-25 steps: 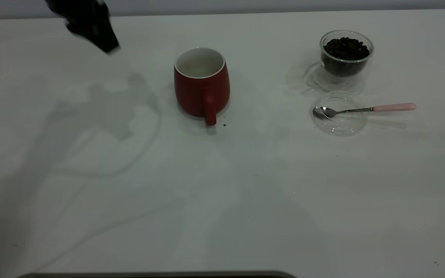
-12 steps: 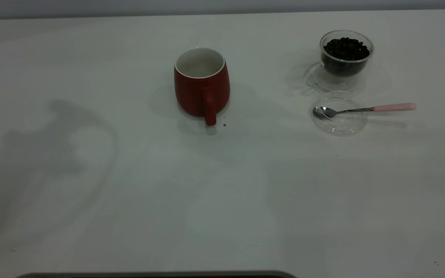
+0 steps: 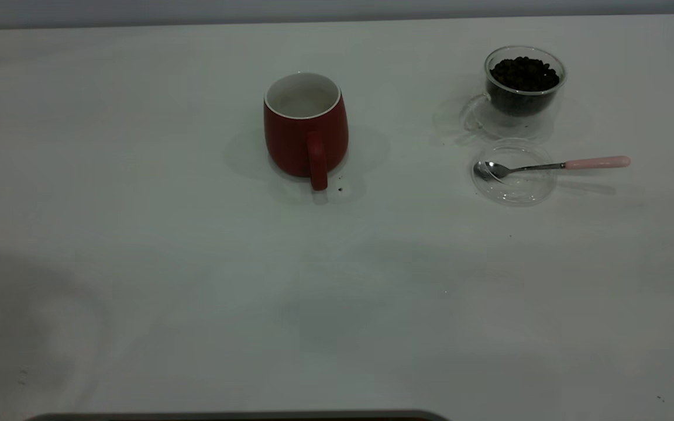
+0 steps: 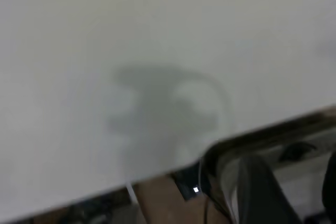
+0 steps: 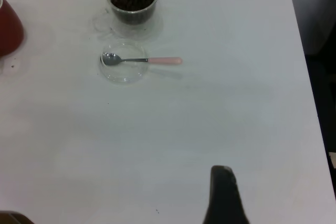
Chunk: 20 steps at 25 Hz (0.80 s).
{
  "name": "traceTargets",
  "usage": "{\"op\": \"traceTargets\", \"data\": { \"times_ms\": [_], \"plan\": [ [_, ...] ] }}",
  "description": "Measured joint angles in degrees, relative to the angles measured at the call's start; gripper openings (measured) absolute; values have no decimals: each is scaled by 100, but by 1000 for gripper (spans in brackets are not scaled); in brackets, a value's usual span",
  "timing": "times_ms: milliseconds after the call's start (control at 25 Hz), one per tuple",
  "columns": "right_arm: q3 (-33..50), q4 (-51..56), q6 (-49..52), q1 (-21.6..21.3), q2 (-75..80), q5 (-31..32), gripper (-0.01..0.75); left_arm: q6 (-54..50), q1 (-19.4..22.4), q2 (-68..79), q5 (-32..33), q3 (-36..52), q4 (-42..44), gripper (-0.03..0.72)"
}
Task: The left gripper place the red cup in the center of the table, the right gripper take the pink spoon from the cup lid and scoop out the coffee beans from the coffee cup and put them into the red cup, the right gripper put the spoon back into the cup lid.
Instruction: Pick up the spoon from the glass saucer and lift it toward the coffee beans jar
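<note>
Left gripper: gone from the exterior view. A second ago it showed as a dark blur over the far-left part of the tabletop; half a second ago only its shadow was left. Now a faint shadow sits near the front-left corner. Its wrist view shows bare table (image 4: 157, 35), a shadow and the table edge with clutter past it, and a dark finger at the bottom right, but I cannot tell its state.

Right gripper (image 5: 224, 198): one dark finger tip shows in its own wrist view, above the front-right part of the table, well apart from all the items. Only that finger is in view, so whether it is released or clenched cannot be told. It does not appear in the exterior view.

Spoon (image 3: 550, 165): nearest task item to that gripper, still untouched. Bowl rests in the lid (image 3: 512, 187), pink handle sticks out past the lid rim toward the right edge. Same pose in all three exterior frames.

Glass cup (image 3: 521, 88): just behind the lid, near the far-right corner, upright, handle toward the left edge, filled with beans (image 3: 524, 71). Unmoved.

Red cup (image 3: 305, 126): upright around mid-table toward the far edge, well apart to the left of the glass cup, handle toward the front edge, white inside. Dark speck on the table just beside the handle. Position unchanged across frames.
</note>
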Motion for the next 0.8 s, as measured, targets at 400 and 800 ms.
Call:
{"op": "traceTargets", "data": {
  "times_ms": [400, 800],
  "plan": [
    [0, 0, 0, 0, 0, 0, 557, -487, 0, -2854, -563, 3007, 9, 358],
    [0, 0, 0, 0, 0, 0, 557, -794, 0, -4705, -424, 3383, 112, 358]
  ]
}}
